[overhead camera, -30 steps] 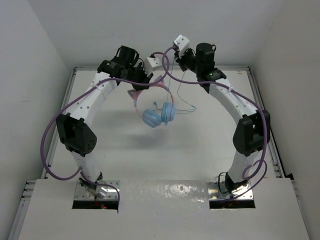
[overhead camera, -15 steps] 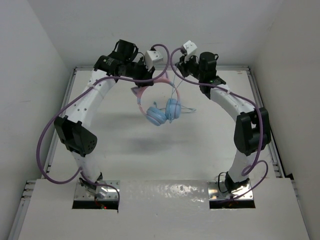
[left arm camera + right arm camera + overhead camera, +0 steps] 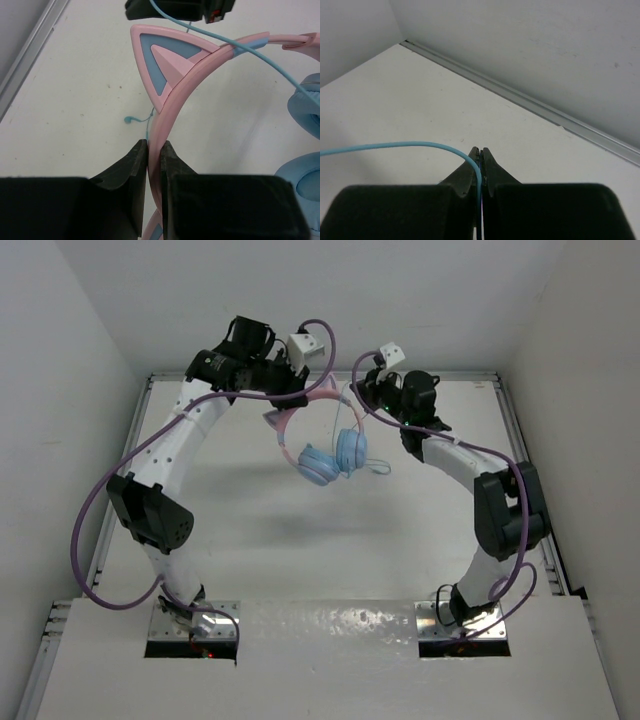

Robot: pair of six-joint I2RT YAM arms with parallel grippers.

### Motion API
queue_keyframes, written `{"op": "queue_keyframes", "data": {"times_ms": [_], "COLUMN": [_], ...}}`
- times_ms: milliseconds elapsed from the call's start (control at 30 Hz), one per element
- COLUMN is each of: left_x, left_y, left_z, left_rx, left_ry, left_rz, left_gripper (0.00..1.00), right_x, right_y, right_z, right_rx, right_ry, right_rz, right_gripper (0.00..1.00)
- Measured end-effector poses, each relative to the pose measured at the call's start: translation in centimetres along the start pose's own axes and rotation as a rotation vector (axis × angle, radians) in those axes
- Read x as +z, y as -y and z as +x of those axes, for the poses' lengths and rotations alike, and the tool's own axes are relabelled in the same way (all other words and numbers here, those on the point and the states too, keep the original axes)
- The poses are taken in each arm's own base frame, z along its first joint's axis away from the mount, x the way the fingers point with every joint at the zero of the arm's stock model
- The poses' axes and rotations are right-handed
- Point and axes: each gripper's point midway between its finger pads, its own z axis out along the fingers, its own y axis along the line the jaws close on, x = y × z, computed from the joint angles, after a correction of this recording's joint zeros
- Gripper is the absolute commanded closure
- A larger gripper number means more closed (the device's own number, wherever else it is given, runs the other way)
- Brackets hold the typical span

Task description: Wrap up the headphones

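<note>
The headphones (image 3: pixel 330 452) hang in the air over the far middle of the table, light blue ear cups down, pink headband (image 3: pixel 318 400) up. My left gripper (image 3: pixel 296 392) is shut on the pink headband (image 3: pixel 172 100) just below a cat-ear point (image 3: pixel 157 62). Two blue ear cups (image 3: pixel 306 145) show at the right of the left wrist view. My right gripper (image 3: pixel 364 390) is shut on the thin light blue cord (image 3: pixel 395 146), which arcs leftward out of its jaws. The cord (image 3: pixel 260 62) crosses over the headband, and its loose end (image 3: pixel 380 468) trails toward the table.
Thick purple robot cables (image 3: pixel 95 530) loop along both arms. A metal rail (image 3: pixel 530 102) runs along the table's far edge below the white back wall. Side rails (image 3: pixel 120 490) bound the table left and right. The arm bases (image 3: pixel 190 625) sit at the near edge.
The left gripper has moved up, carrying the headphones with it. The ear cups have swung right. The right gripper has dropped closer to the headband.
</note>
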Motion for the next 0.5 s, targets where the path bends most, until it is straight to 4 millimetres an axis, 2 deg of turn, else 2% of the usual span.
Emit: {"op": "queue_keyframes", "data": {"times_ms": [300, 400, 500], "left_x": [-0.1, -0.1, -0.1], "left_y": [-1.1, -1.4, -1.8], "left_z": [0.0, 0.2, 0.6], "left_rx": [-0.007, -0.003, 0.008], "left_ry": [-0.006, -0.016, -0.031], "left_rz": [-0.059, -0.077, -0.093], "left_gripper": [1.0, 1.0, 1.0], "right_x": [-1.9, -2.6, -3.7], "right_y": [1.1, 2.6, 5.2], "right_z": [-1.1, -0.8, -0.7], "right_rx": [0.02, 0.06, 0.095], "right_ry": [0.068, 0.083, 0.101], "right_rz": [0.087, 0.151, 0.237], "right_gripper": [1.0, 1.0, 1.0]}}
